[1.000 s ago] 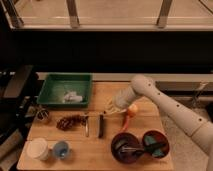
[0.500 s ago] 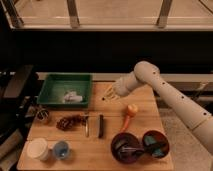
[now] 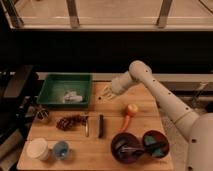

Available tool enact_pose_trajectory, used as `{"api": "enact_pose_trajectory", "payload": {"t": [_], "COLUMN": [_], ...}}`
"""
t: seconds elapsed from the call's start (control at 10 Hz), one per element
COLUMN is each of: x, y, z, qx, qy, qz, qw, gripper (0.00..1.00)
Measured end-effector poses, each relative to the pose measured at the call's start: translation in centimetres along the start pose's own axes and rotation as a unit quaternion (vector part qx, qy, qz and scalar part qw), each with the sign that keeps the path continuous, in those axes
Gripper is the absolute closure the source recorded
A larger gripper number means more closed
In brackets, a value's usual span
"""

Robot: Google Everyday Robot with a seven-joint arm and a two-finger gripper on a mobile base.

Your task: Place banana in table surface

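My gripper's fingers, a pale yellow splay of slender pieces, sit at the tip of my hand [image 3: 112, 90], just right of the green tray [image 3: 52, 85] and over the far edge of the tabletop [image 3: 112, 110]. Whether the banana touches the wood I cannot tell, and I cannot tell if my hand is clenched on it or released. Nearer on the wood lie the orange carrot [image 3: 129, 116], the black bar [image 3: 101, 125] and two dark bowls [image 3: 126, 147].
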Motion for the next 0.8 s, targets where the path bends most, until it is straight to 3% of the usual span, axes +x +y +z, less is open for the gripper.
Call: {"api": "enact_pose_trajectory", "payload": {"t": [0.2,0.5,0.8], "x": [2.8,5.0,5.4], "y": [0.4,0.7,1.1], "z": [4.4,8.5,8.6], "qx": [-0.020,-0.039,-0.037], "qy": [-0.026,-0.057,-0.062], "qz": [0.010,0.024,0.026], "qw": [0.9994,0.9973,0.9971], "gripper": [0.22,0.20,0.20]}}
